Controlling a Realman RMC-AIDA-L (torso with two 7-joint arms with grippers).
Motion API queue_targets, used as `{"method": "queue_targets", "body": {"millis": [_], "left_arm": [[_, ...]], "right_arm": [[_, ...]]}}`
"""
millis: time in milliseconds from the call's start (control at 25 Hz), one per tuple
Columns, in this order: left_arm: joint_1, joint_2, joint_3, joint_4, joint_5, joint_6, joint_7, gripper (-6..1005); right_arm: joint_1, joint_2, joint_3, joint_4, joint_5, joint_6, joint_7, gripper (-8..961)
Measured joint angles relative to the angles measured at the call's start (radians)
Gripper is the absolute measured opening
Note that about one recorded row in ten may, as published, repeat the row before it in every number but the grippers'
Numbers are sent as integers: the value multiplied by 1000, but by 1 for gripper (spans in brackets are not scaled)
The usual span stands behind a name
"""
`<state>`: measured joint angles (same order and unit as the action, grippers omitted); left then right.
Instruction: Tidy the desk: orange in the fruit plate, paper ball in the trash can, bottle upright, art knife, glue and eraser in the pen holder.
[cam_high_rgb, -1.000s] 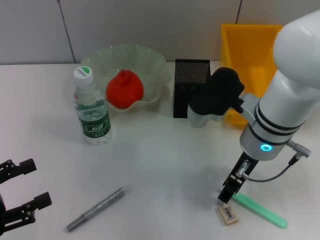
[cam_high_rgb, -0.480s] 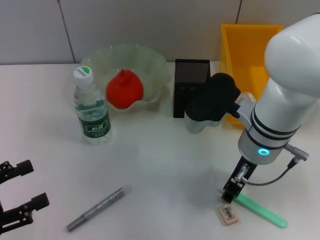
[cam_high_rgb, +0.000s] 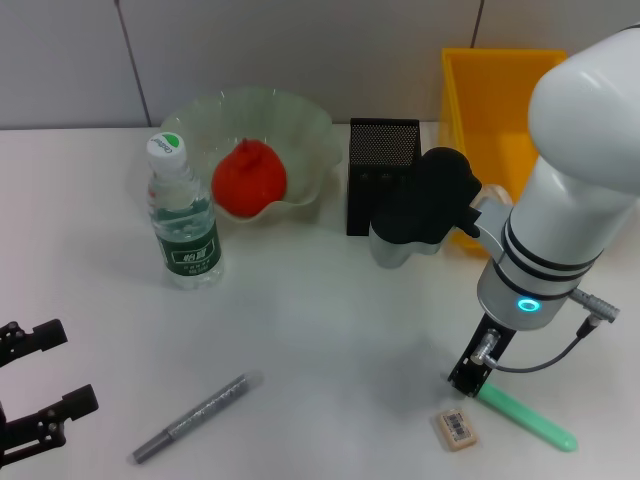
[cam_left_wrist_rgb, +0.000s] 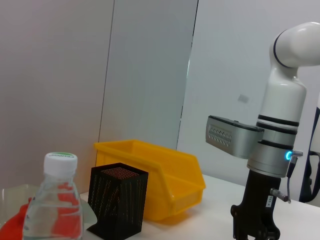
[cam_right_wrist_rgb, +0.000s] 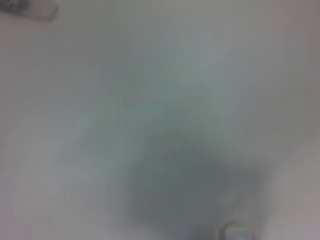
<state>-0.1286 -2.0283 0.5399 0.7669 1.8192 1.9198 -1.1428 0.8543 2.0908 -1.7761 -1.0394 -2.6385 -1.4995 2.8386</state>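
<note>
The orange (cam_high_rgb: 250, 178) lies in the pale green fruit plate (cam_high_rgb: 300, 125). To its left the bottle (cam_high_rgb: 183, 215) stands upright, also seen in the left wrist view (cam_left_wrist_rgb: 55, 200). The black mesh pen holder (cam_high_rgb: 382, 175) stands mid-table. A grey art knife (cam_high_rgb: 195, 417) lies near the front. The eraser (cam_high_rgb: 457, 428) and the green glue stick (cam_high_rgb: 522, 417) lie at the front right. My right gripper (cam_high_rgb: 470, 377) hangs at the glue's far end, just behind the eraser. At the front left corner my left gripper (cam_high_rgb: 38, 393) stands open and holds nothing. The paper ball shows partly in the yellow bin.
A yellow bin (cam_high_rgb: 500, 110) stands at the back right beside the pen holder (cam_left_wrist_rgb: 117, 205). My right forearm (cam_high_rgb: 560, 220) reaches over the table's right side. A grey wall lies behind the table.
My right gripper has shifted a little right and back, from over the eraser to the glue's end. The left gripper stayed still.
</note>
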Motion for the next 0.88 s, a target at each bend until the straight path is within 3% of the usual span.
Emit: {"method": "queue_targets", "body": {"millis": [280, 480, 560, 600, 720, 760, 880], "left_arm": [[1, 0, 0, 0, 0, 0, 0, 814], [1, 1, 0, 0, 0, 1, -2, 814], [3, 0, -1, 0, 0, 1, -3, 814], [3, 0, -1, 0, 0, 1, -3, 814], [3, -1, -1, 0, 0, 1, -6, 814], [2, -1, -2, 0, 0, 0, -8, 814], [1, -2, -3, 0, -2, 0, -9, 814]], "right_arm": [[-15, -6, 41, -86, -2, -19, -8, 181], [-36, -10, 193, -258, -21, -59, -55, 173], [-44, -11, 312, -352, -24, -42, -96, 173], [-44, -11, 312, -352, -24, -42, -96, 173], [-63, -11, 394, -419, -19, 50, -136, 174], [-82, -11, 408, -437, -13, 142, -160, 174], [-100, -9, 405, -436, -1, 244, -189, 175]]}}
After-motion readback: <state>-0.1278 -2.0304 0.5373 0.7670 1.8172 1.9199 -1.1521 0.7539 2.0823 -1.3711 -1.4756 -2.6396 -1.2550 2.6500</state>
